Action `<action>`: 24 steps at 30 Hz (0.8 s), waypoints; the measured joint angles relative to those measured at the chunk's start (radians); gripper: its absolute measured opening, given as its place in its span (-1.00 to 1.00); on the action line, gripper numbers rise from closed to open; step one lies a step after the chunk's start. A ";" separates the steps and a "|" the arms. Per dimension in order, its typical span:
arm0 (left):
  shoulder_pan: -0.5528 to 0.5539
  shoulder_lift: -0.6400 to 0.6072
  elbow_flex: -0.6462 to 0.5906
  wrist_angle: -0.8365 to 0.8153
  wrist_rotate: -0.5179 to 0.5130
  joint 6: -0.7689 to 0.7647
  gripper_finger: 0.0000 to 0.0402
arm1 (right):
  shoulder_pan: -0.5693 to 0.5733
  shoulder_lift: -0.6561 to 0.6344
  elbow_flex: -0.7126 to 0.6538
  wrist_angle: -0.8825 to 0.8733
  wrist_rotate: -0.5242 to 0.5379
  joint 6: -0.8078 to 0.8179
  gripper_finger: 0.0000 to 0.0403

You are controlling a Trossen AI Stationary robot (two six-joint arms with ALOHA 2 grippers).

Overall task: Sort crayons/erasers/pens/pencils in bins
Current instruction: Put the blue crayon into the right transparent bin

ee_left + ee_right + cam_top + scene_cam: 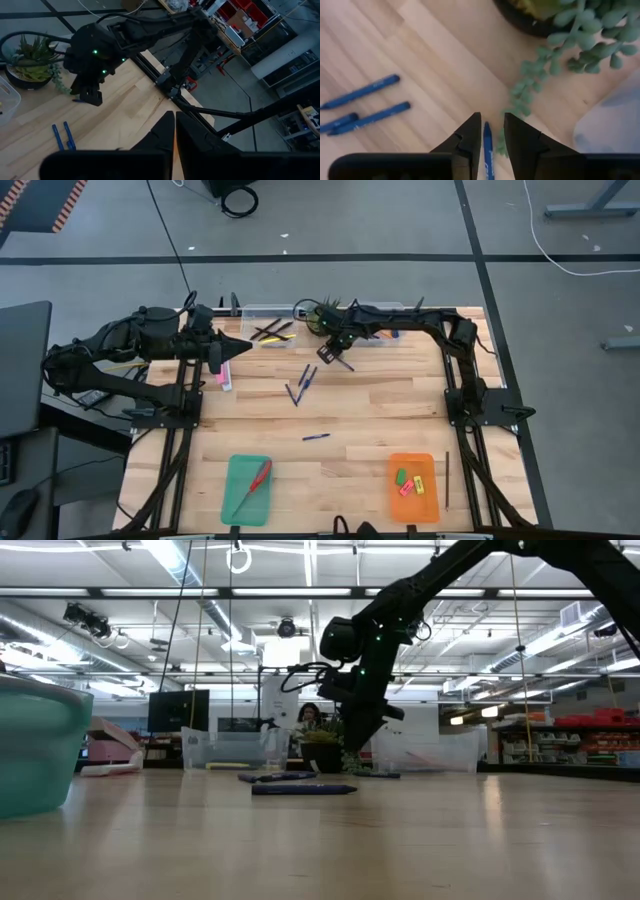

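The right claw (330, 356) hovers at twelve o'clock on the light wooden table (370, 415); slim blue pens (303, 380) lie loose mid-table, erasers (411, 480) already in the flat orange tray (412, 507) at five o'clock. Its wrist view shows the jaws narrowly parted around one blue pen (487, 150). The left claw (174, 131) waits shut at ten o'clock.

Blue pen (487, 150) between right gripper (492, 131) fingers, lower end hidden, contact unclear, potted plant (560, 20) cropped

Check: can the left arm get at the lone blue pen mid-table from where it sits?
Probably yes. The blue pen lies alone on bare wood, nothing near it; the left gripper waits shut at the table's far left, path unobstructed. Reach itself is unproven.
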State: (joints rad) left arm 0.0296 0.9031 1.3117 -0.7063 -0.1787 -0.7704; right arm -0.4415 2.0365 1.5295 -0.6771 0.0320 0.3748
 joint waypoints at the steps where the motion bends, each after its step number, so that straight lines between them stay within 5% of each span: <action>1: 0.000 0.000 0.000 0.000 0.000 0.000 -0.89 | -0.003 0.000 0.000 0.006 -0.005 0.001 -0.55; 8: 0.000 0.000 0.000 0.000 0.000 0.024 -0.89 | 0.015 0.000 0.000 -0.021 -0.048 -0.159 -0.55; 13: 0.000 0.000 0.000 0.000 0.000 0.034 -0.83 | 0.066 0.000 0.000 -0.228 -0.010 -0.296 -0.52; 18: 0.000 0.000 0.000 0.000 0.000 0.034 -0.80 | 0.120 0.000 0.000 -0.390 0.044 -0.253 -0.41; 24: 0.000 0.000 0.000 0.000 0.000 0.034 -0.80 | 0.112 0.000 0.000 -0.352 -0.002 -0.051 -0.31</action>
State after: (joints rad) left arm 0.0296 0.9031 1.3117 -0.7063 -0.1788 -0.7364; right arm -0.3294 2.0365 1.5291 -1.0295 0.0302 0.3234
